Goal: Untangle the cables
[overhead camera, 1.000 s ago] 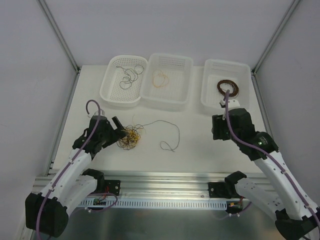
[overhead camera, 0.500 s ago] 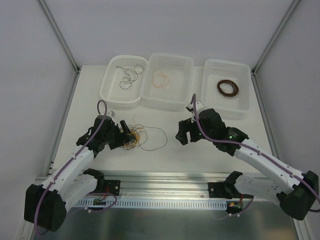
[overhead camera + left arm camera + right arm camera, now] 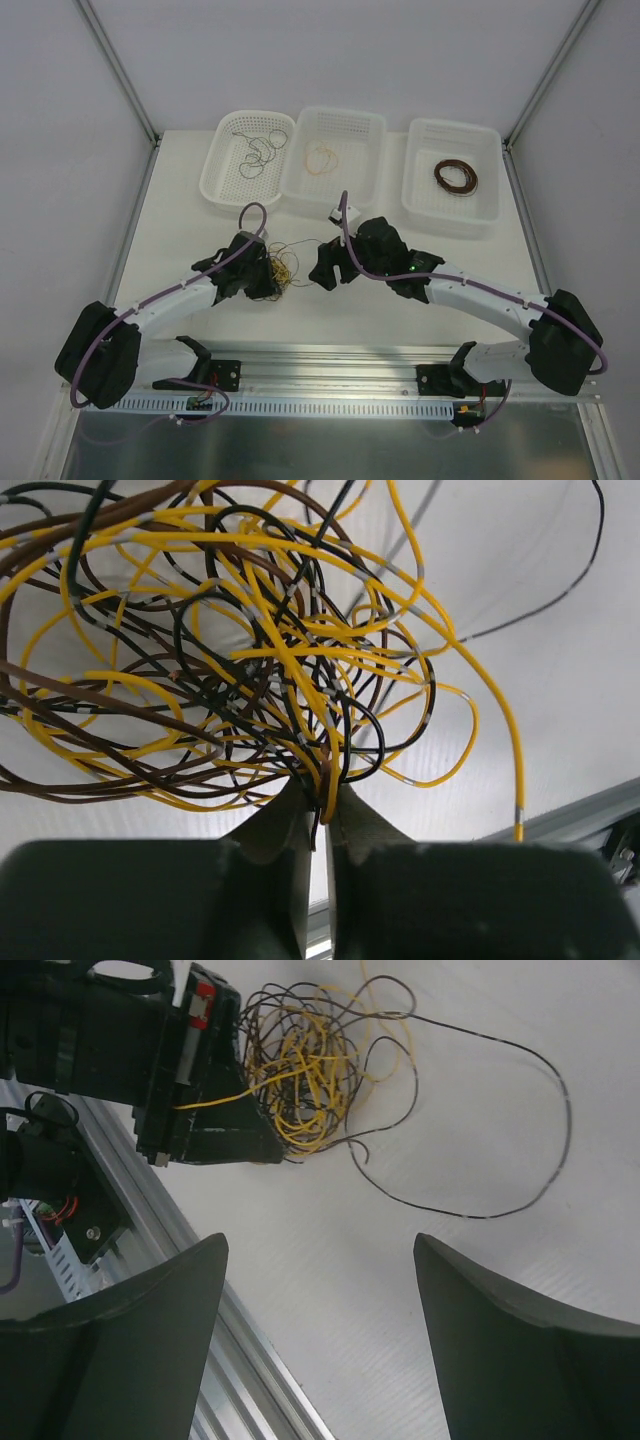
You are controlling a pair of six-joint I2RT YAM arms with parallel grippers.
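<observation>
The cables [image 3: 282,268] are a tangle of thin yellow, black and brown wires on the white table, between the two grippers. My left gripper [image 3: 266,277] is at the tangle's left side. In the left wrist view my left gripper [image 3: 321,796] is shut on a few yellow and black strands at the lower edge of the cables [image 3: 250,650]. My right gripper [image 3: 322,270] hovers just right of the tangle. The right wrist view shows my right gripper [image 3: 320,1245] wide open over bare table, holding nothing, with the cables [image 3: 305,1070] ahead and one long black strand [image 3: 560,1100] looping out.
Three white baskets stand at the back: the left basket [image 3: 214,186] holds a black wire [image 3: 258,150], the middle basket [image 3: 296,190] an orange one [image 3: 320,157], the right basket [image 3: 420,205] a wound brown wire ring [image 3: 456,176]. An aluminium rail [image 3: 330,352] borders the near edge.
My left gripper moved right and shut on the tangle. My right arm swung left from the right basket to just beside the tangle. The long black loop has drawn in.
</observation>
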